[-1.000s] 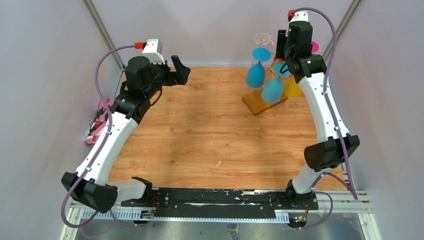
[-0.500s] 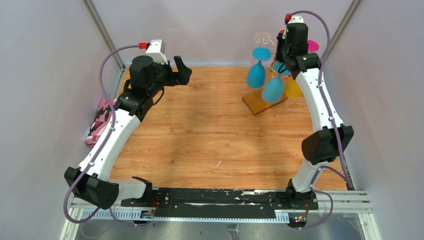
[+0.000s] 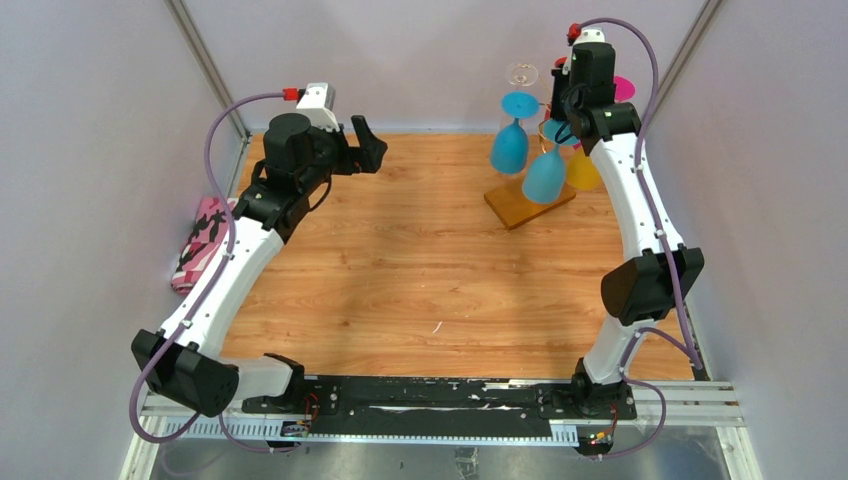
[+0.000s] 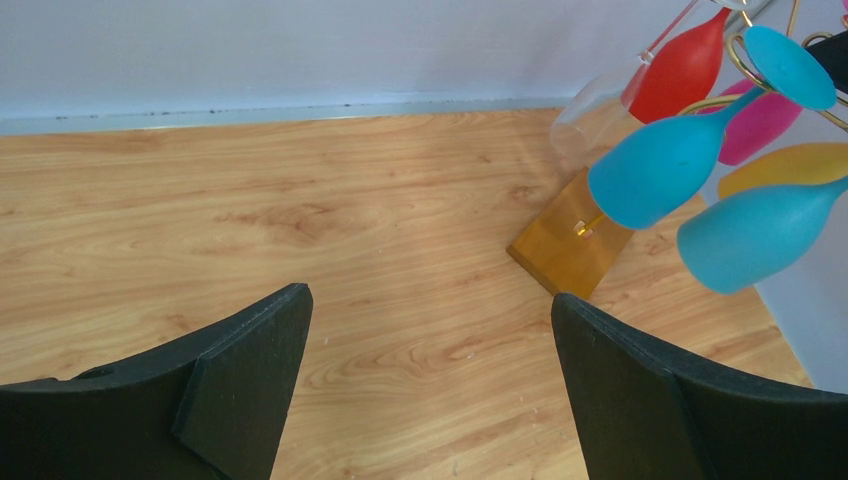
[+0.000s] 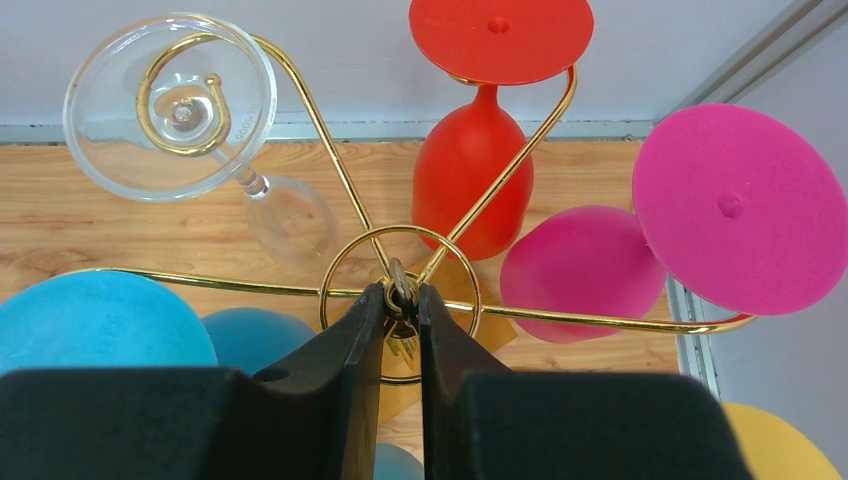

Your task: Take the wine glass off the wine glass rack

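The wine glass rack (image 3: 528, 203) stands at the far right on its amber wooden base (image 4: 570, 245). Its gold wire arms (image 5: 300, 100) hold several upside-down glasses: a clear one (image 5: 172, 105), a red one (image 5: 472, 170), a pink one (image 5: 735, 215), two blue ones (image 3: 511, 147) and a yellow one (image 3: 584, 175). My right gripper (image 5: 401, 300) is above the rack, shut on the small gold ring atop the central stem. My left gripper (image 4: 430, 385) is open and empty over the table at the far left (image 3: 362, 143), facing the rack.
A pink patterned cloth (image 3: 197, 245) lies off the table's left edge. Grey walls close in the back and sides. The wooden tabletop (image 3: 420, 260) stretches between the two arms.
The right arm has moved slightly back and settled over the rack's top. The left gripper has barely moved.
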`<control>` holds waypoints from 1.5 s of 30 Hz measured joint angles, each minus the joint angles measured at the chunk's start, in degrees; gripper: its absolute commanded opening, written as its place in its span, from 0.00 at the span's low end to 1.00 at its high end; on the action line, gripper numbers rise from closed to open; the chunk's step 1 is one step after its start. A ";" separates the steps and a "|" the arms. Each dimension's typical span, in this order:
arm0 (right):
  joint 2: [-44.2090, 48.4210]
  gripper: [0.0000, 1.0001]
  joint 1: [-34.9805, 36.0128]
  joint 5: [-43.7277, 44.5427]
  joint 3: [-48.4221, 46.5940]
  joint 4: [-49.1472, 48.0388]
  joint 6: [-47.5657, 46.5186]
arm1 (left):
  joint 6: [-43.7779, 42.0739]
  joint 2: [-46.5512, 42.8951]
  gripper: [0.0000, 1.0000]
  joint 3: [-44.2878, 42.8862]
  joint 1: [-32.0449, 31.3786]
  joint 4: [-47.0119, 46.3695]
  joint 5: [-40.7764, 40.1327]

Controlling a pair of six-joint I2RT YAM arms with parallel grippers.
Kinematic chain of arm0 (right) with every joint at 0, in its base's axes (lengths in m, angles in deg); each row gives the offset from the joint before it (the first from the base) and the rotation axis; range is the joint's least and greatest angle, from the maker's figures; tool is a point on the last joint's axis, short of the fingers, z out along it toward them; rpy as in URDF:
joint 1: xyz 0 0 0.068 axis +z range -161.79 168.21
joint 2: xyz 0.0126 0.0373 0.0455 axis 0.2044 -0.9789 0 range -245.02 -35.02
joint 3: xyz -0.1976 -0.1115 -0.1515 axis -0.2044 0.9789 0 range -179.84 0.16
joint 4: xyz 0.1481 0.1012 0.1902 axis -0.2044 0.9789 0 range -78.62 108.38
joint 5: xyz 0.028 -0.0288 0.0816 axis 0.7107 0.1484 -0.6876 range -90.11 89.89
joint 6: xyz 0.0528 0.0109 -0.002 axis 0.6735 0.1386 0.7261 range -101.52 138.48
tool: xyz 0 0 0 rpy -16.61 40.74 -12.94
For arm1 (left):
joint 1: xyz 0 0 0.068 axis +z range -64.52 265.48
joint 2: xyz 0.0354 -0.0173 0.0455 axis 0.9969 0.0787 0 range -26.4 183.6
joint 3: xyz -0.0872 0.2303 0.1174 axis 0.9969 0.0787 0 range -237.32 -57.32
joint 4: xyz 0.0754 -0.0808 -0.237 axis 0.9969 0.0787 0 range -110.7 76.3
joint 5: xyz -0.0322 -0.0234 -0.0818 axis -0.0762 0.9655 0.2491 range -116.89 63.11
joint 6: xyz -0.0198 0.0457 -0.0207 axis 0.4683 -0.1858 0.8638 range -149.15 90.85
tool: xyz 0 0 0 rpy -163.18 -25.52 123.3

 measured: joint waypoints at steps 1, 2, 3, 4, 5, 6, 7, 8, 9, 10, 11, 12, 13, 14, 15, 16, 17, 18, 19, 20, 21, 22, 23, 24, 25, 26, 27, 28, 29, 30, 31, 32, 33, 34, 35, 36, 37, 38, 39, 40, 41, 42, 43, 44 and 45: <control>0.00 0.00 0.00 -0.17 0.00 0.00 0.00 | 0.00 0.02 0.95 0.07 0.02 0.00 0.04; 0.02 0.00 0.00 -0.33 0.04 -0.09 0.00 | 0.00 0.09 0.95 0.11 0.00 -0.02 0.07; 0.09 0.00 0.00 -0.46 0.22 -0.35 0.00 | 0.00 0.11 0.95 0.11 0.00 0.00 0.07; 0.28 0.00 0.00 -0.70 0.61 -0.76 0.00 | 0.00 0.13 0.95 0.11 0.00 0.00 0.07; 0.46 0.00 0.00 -0.87 0.92 -0.98 0.00 | 0.00 0.15 0.95 0.11 0.00 0.00 0.09; 0.83 0.00 0.00 -1.03 1.44 -1.27 0.02 | 0.02 0.15 0.95 0.11 0.00 0.00 0.11; 1.25 0.00 -0.02 -1.33 1.92 -1.31 0.02 | 0.02 0.15 0.95 0.11 0.00 -0.02 0.15; 1.79 0.00 -0.09 -1.70 2.56 -1.31 0.02 | 0.04 0.15 0.95 0.11 0.00 -0.02 0.20; 2.27 0.00 -0.22 -2.19 3.10 -1.27 0.07 | 0.04 0.15 0.95 0.11 0.00 -0.02 0.24; 2.69 0.00 -0.39 -2.62 3.48 -1.16 0.09 | 0.07 0.15 0.95 0.11 0.00 -0.02 0.24; 3.02 0.00 -0.55 -3.23 3.72 -0.92 0.11 | 0.11 0.15 0.95 0.11 0.00 -0.04 0.24; 3.19 0.00 -0.63 -3.93 3.76 -0.74 0.20 | 0.17 0.15 0.95 0.11 0.00 -0.04 0.26; 3.26 0.00 -0.66 -4.33 3.76 -0.70 0.22 | 0.24 0.15 0.95 0.11 0.00 -0.04 0.26; 3.30 0.00 -0.66 -5.03 3.76 -0.70 0.24 | 0.24 0.15 0.95 0.11 0.02 -0.04 0.26; 3.39 0.00 -0.66 -5.92 3.72 -0.70 0.31 | 0.28 0.15 0.95 0.11 0.00 -0.04 0.26; 3.48 0.00 -0.68 -6.51 3.63 -0.57 0.35 | 0.31 0.15 0.95 0.11 0.00 -0.04 0.28; 3.50 0.00 -0.68 -7.19 3.52 -0.46 0.46 | 0.37 0.15 0.95 0.11 0.00 -0.04 0.31; 3.56 0.00 -0.68 -8.09 3.34 -0.33 0.61 | 0.42 0.15 0.95 0.11 0.00 -0.04 0.35; 3.56 0.00 -0.68 -9.14 3.06 -0.07 0.87 | 0.46 0.15 0.94 0.11 0.00 -0.04 0.48; 3.56 0.00 -0.68 -9.84 2.80 0.11 1.07 | 0.46 0.15 0.94 0.11 0.00 -0.04 0.52; 3.56 0.00 -0.68 -10.73 2.45 0.44 1.31 | 0.46 0.15 0.94 0.11 0.00 -0.04 0.61; 3.56 0.00 -0.68 -11.39 2.21 0.74 1.51 | 0.46 0.15 0.94 0.11 0.00 -0.04 0.63; 3.56 0.00 -0.66 -11.89 1.99 1.05 1.66 | 0.46 0.15 0.94 0.11 0.00 -0.07 0.66; 3.54 0.00 -0.66 -12.26 1.66 1.44 1.84 | 0.46 0.15 0.94 0.11 0.00 -0.07 0.68; 3.48 0.00 -0.66 -12.44 1.51 1.70 1.99 | 0.46 0.15 0.94 0.11 0.00 -0.07 0.68; 3.45 0.00 -0.66 -12.48 1.36 1.90 2.19 | 0.46 0.15 0.94 0.11 0.00 -0.09 0.68; 3.37 0.00 -0.66 -12.48 1.27 2.01 2.36 | 0.46 0.15 0.94 0.11 0.00 -0.09 0.68; 3.30 0.00 -0.66 -12.41 1.18 2.08 2.40 | 0.46 0.15 0.94 0.11 0.00 -0.09 0.68; 3.19 0.00 -0.66 -12.28 0.92 2.16 2.43 | 0.46 0.15 0.94 0.11 0.00 -0.11 0.68; 2.93 0.00 -0.66 -12.00 0.55 2.45 2.43 | 0.46 0.15 0.94 0.11 0.00 -0.13 0.68; 2.78 0.00 -0.66 -11.72 0.33 2.56 2.43 | 0.44 0.15 0.94 0.11 0.00 -0.17 0.68; 2.67 0.00 -0.66 -11.32 0.24 2.60 2.40 | 0.44 0.15 0.94 0.11 0.00 -0.26 0.68; 2.58 0.00 -0.68 -11.04 0.09 2.71 2.40 | 0.44 0.15 0.94 0.11 0.00 -0.42 0.68; 2.49 0.00 -0.68 -10.75 -0.11 2.97 2.40 | 0.44 0.15 0.94 0.11 0.00 -0.52 0.66; 2.43 0.00 -0.68 -10.67 -0.33 3.30 2.40 | 0.44 0.15 0.94 0.11 0.00 -0.57 0.66; 2.43 0.00 -0.68 -10.67 -0.44 3.45 2.43 | 0.44 0.17 0.93 0.11 0.02 -0.63 0.66; 2.43 0.00 -0.68 -10.73 -0.57 3.61 2.43 | 0.44 0.22 0.93 0.11 0.00 -0.79 0.66; 2.40 0.00 -0.68 -10.75 -0.61 3.69 2.47 | 0.46 0.35 0.93 0.11 0.00 -0.98 0.68; 2.38 0.00 -0.68 -10.75 -0.63 3.74 2.54 | 0.44 0.46 0.93 0.11 0.00 -1.11 0.68; 2.38 0.00 -0.68 -10.80 -0.63 3.76 2.60 | 0.44 0.57 0.93 0.11 0.00 -1.20 0.70; 2.38 0.00 -0.68 -10.88 -0.63 3.76 2.69 | 0.46 0.70 0.93 0.11 0.00 -1.29 0.70; 2.38 0.00 -0.68 -11.10 -0.63 3.76 2.82 | 0.46 0.79 0.93 0.11 0.00 -1.29 0.70; 2.38 0.00 -0.68 -11.37 -0.63 3.72 2.93 | 0.46 0.85 0.93 0.11 0.00 -1.29 0.70; 2.38 0.00 -0.68 -11.67 -0.63 3.69 3.06 | 0.44 0.85 0.93 0.11 0.00 -1.31 0.70; 2.38 0.00 -0.68 -11.96 -0.63 3.61 3.15 | 0.46 0.85 0.93 0.11 0.00 -1.31 0.70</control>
